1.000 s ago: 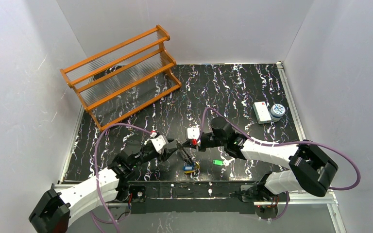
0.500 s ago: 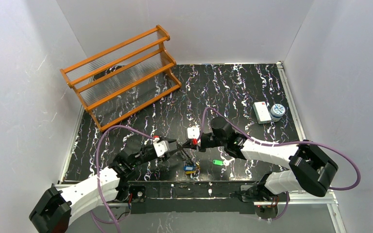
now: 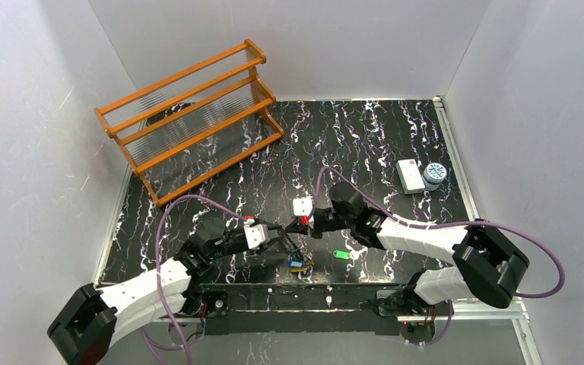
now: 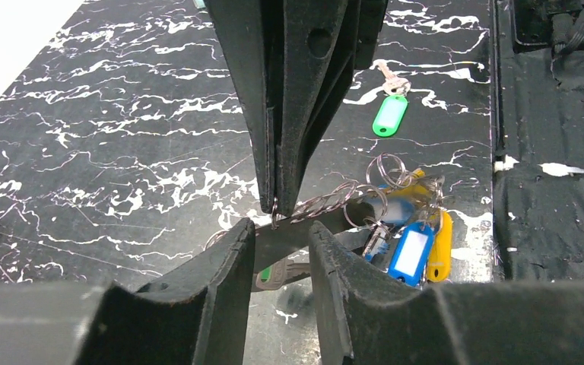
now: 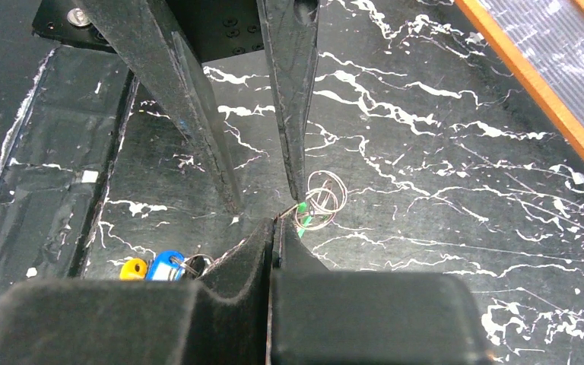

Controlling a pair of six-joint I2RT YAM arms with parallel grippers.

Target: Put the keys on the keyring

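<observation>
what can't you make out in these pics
Top view: the keyring pinched by the right gripper is too small to see.
Right wrist view: blue tag and yellow tag, half hidden by its own finger.
Left wrist view: a green bit, mostly under the left gripper.

A dark, flat keyring with small wire rings along its edge is seen, one end reaching a bunch of blue- and yellow-tagged keys (image 4: pixel 414 247). A green-tagged key (image 4: pixel 390 114) is laid flat on the bench (image 4: pixel 122 114), apart from them.
</observation>
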